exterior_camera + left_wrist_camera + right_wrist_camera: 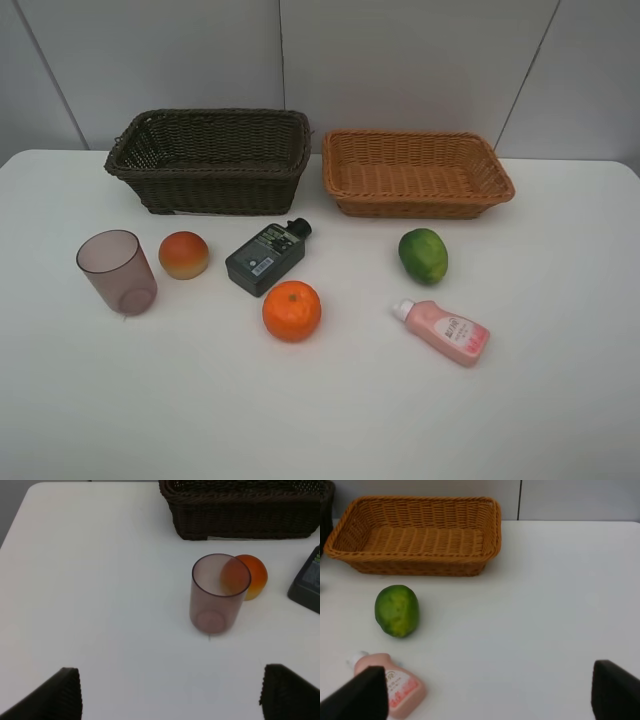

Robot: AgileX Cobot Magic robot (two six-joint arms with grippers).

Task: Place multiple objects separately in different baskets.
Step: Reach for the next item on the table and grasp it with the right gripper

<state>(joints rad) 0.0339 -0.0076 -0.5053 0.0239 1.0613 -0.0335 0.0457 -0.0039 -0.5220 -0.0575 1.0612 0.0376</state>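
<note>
Two empty baskets stand at the back: a dark brown one [215, 186] [240, 515] on the left and a light tan one [420, 207] [415, 566] on the right. In front lie a mauve cup [117, 272] [218, 594], a peach [184, 254] [254, 575], a dark grey bottle [266, 257] [307, 582], an orange [292, 311], a lime [423, 255] [397, 610] and a pink bottle [442, 331] [395, 687]. My left gripper [170, 700] is open, short of the cup. My right gripper [487, 697] is open, high above the table. Neither gripper shows in the high view.
The white table [560, 380] ends at a grey panelled wall [400, 60] right behind the baskets. The cup stands upright; both bottles lie on their sides. The peach sits just behind the cup in the left wrist view.
</note>
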